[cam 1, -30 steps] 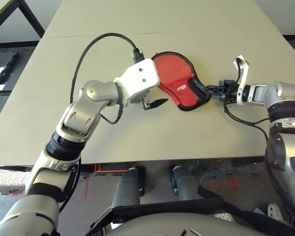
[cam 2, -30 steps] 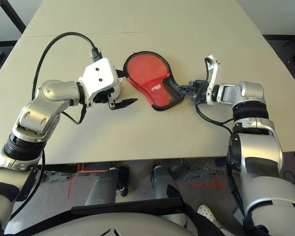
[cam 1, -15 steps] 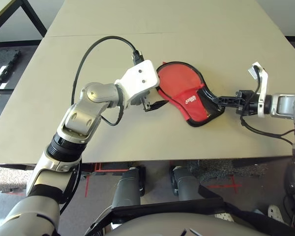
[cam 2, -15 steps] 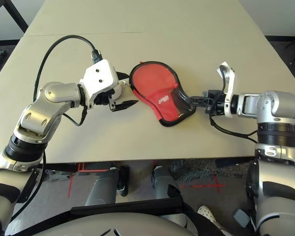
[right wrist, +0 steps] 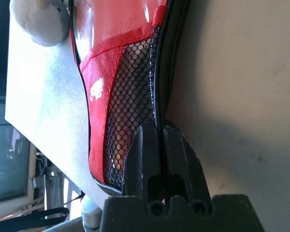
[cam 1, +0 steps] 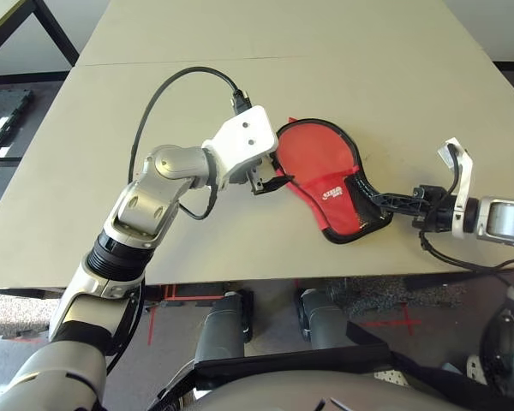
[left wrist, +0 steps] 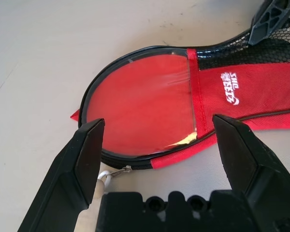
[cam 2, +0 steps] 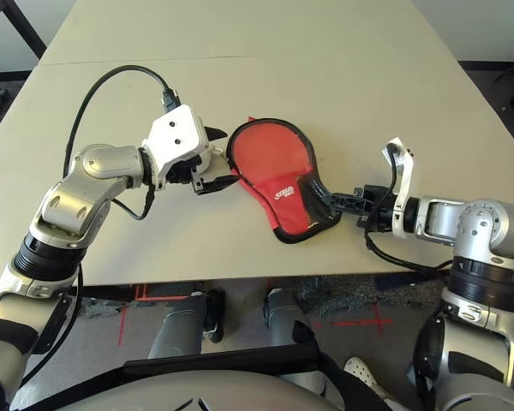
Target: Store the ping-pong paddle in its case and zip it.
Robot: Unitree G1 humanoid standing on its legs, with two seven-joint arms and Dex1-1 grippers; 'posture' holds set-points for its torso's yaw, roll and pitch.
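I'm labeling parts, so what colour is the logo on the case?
White, on the red case; clearest in the left wrist view.

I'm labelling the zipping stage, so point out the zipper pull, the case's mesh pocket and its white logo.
zipper pull (left wrist: 124, 170): left wrist view, its metal slider
mesh pocket (right wrist: 129, 96): right wrist view, middle of the mesh
white logo (left wrist: 230, 88): left wrist view, its lettering
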